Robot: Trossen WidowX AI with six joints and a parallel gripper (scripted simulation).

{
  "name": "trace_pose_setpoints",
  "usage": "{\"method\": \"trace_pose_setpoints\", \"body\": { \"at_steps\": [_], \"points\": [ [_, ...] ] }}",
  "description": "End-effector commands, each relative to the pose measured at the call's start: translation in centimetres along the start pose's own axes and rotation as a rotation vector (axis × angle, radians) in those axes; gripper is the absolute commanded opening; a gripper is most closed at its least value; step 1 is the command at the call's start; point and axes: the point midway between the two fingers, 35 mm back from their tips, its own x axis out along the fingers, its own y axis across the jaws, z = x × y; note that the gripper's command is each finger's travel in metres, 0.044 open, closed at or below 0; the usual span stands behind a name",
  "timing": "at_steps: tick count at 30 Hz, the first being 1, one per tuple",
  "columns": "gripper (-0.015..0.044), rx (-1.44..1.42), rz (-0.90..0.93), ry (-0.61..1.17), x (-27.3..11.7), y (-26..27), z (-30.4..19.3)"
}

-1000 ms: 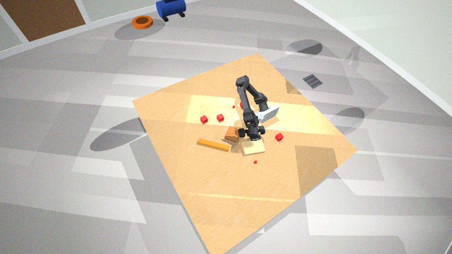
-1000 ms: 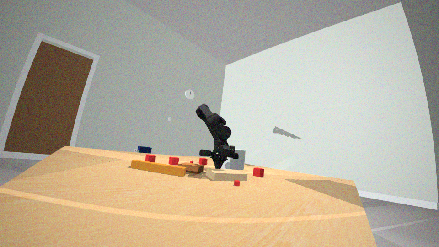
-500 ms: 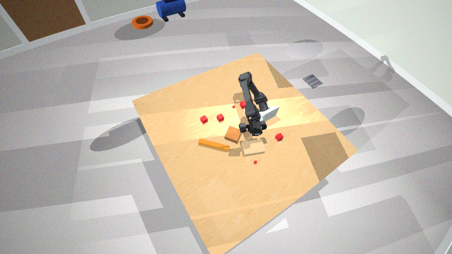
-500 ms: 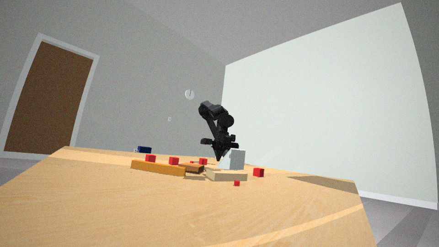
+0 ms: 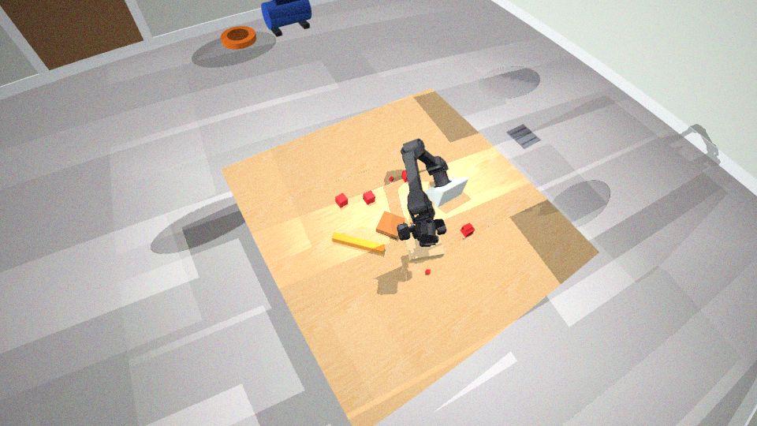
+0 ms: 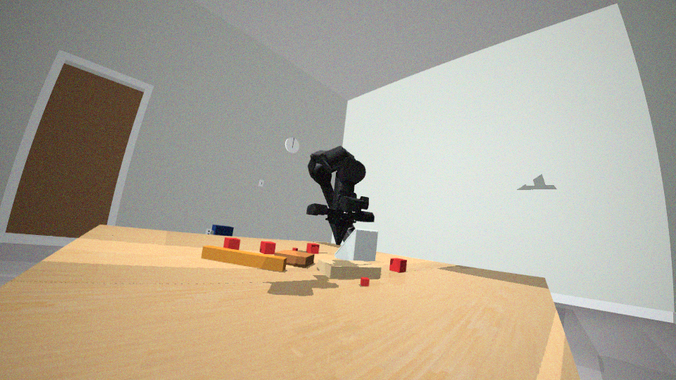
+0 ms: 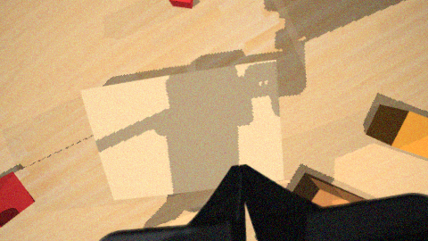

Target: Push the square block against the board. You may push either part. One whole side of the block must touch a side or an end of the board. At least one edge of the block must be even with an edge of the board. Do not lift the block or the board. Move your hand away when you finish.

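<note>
Item: pale oblong block (image 7: 129, 147), flat and low, lying on the table just ahead of and below my gripper (image 7: 242, 171), with its near edge at my fingertips and my shadow across its top. Judged stiff, light and hard-edged. It should slide easily on the smooth wood, and is likely to turn if pressed off-centre. Contact place: the middle of a side face, low down, and never the top, since it may not be lifted. Item: yellow board (image 7: 412, 131), long and narrow, off to my right and apart from the pale block, its dark end and part of its top showing to me. Item: brown flat block (image 7: 330, 194), close at my right, between me and the board. It may get in the way of a straight push. Hand: fingers pressed fully together, holding nothing, hanging above the table, not resting on it.
</note>
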Motion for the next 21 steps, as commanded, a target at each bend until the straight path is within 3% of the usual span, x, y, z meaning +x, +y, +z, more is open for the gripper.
{"method": "trace_pose_setpoints", "body": {
  "at_steps": [1,13,18,21],
  "points": [
    [0.0000,-0.005,0.002,0.007,0.3,-0.6,2.5],
    [0.0000,0.002,0.002,0.010,1.9,-1.9,8.5],
    [0.0000,0.003,0.001,0.012,6.9,-1.9,8.5],
    [0.0000,0.003,0.001,0.012,7.1,-1.9,8.4]
  ]
}}
